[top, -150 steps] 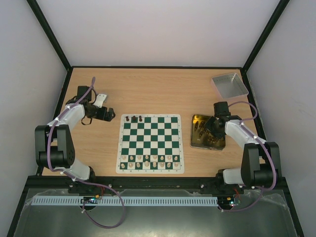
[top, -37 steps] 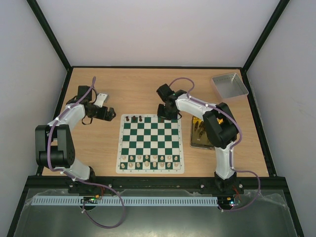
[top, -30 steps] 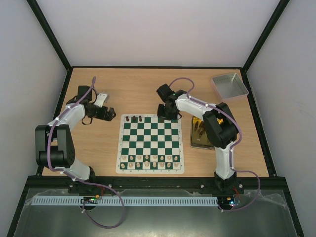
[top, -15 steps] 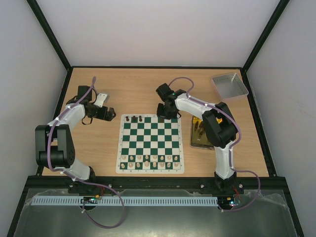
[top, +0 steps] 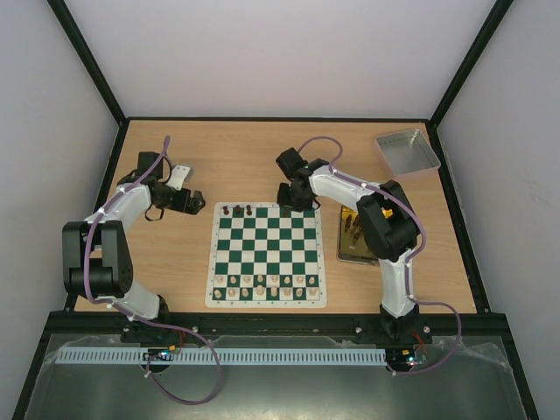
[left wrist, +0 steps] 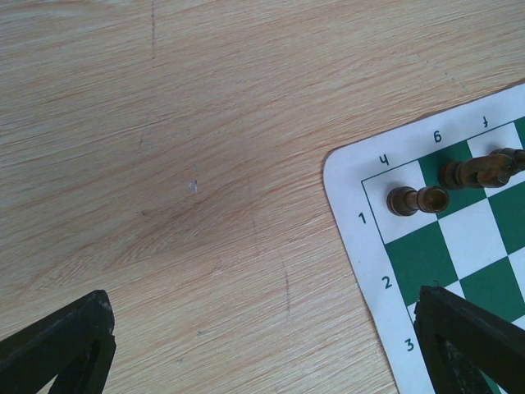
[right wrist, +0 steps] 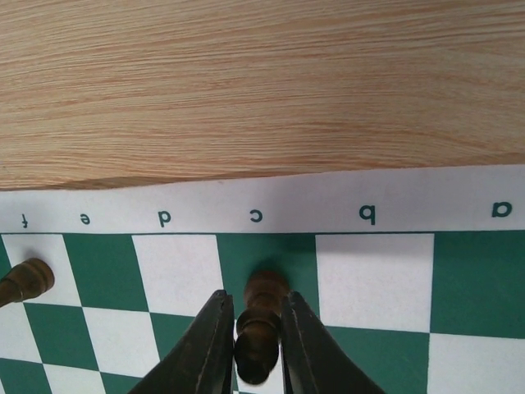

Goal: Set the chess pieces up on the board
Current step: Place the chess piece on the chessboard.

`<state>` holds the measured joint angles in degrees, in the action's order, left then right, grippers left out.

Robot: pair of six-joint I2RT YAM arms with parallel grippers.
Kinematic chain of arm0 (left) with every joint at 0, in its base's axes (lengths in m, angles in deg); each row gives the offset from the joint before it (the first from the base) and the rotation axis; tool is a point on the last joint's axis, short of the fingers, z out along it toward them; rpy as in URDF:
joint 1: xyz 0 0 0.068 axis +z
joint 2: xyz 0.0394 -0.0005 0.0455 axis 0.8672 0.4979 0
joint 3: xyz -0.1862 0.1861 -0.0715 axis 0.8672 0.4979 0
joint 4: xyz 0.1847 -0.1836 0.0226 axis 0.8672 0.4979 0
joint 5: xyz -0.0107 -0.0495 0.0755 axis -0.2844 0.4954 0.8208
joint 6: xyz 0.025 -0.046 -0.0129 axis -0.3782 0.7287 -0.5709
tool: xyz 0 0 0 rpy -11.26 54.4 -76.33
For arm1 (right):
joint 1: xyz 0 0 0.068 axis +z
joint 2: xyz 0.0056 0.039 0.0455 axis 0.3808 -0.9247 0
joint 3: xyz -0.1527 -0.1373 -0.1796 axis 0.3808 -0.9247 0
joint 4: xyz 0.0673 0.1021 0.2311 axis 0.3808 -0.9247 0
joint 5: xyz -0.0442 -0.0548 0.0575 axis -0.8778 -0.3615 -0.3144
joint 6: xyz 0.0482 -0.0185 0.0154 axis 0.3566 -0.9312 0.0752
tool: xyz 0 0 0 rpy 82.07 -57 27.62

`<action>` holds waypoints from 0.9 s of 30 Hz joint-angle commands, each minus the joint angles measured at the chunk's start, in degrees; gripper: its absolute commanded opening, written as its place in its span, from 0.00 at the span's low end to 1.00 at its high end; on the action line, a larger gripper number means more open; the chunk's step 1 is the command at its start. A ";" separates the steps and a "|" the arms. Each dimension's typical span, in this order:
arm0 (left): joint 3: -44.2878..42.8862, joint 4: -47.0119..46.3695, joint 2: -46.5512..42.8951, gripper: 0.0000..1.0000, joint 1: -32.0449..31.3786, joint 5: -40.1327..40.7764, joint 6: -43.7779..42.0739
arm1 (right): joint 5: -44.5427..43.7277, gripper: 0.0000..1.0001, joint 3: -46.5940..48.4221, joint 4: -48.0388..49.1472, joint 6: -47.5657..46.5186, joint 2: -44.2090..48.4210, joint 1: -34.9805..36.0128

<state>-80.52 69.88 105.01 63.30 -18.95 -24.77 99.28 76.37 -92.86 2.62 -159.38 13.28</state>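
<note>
Right wrist view: the right gripper [right wrist: 255, 305] is pinched tight on a dark chess piece [right wrist: 264, 286] over the green c-file square, at 1 o'clock on the board [right wrist: 369, 215]. Three more dark pieces [top: 238, 210] sit near its 11 o'clock corner. Off the board at 10 o'clock, the left gripper [left wrist: 262, 349] gapes wide, holding nothing.

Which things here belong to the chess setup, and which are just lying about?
Job: dark brown chess pieces, green-and-white chessboard mat, gold rectangular tin holding more dark pieces.
Lying about: grey tray, pale cream chess pieces already lined up.
</note>
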 commanded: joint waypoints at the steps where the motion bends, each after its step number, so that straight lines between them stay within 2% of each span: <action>1: 0.55 -0.22 0.09 0.99 -0.26 -0.39 -0.60 | -0.16 0.17 1.53 -0.25 0.34 -1.09 0.38; 12: 0.48 -0.18 0.35 0.99 -0.26 -0.41 -0.66 | -0.24 0.24 1.96 -0.20 0.40 -0.53 0.38; 15: 0.40 -0.14 0.27 0.99 -0.26 -0.40 -0.59 | -2.22 0.24 2.41 -0.69 0.33 0.68 0.38; 17: 0.40 -0.09 0.24 0.99 -0.26 -0.41 -0.59 | -4.75 0.28 2.83 -1.70 0.05 2.22 0.32; 20: 0.47 0.00 0.26 0.99 -0.26 -0.26 -0.62 | -9.41 0.39 1.86 -2.28 -0.12 6.65 0.14; 22: 0.48 -0.05 0.26 0.99 -0.26 -0.23 -0.58 | -11.73 0.41 0.03 -2.66 0.18 10.20 -0.65; 27: 0.46 -0.05 0.18 0.99 -0.26 -0.29 -0.63 | -12.69 0.36 -10.36 -2.17 0.87 20.09 -6.31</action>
<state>-80.52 69.88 105.01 63.30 -18.93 -24.79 90.87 72.40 -93.39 2.71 -146.75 11.40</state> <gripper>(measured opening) 0.990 0.384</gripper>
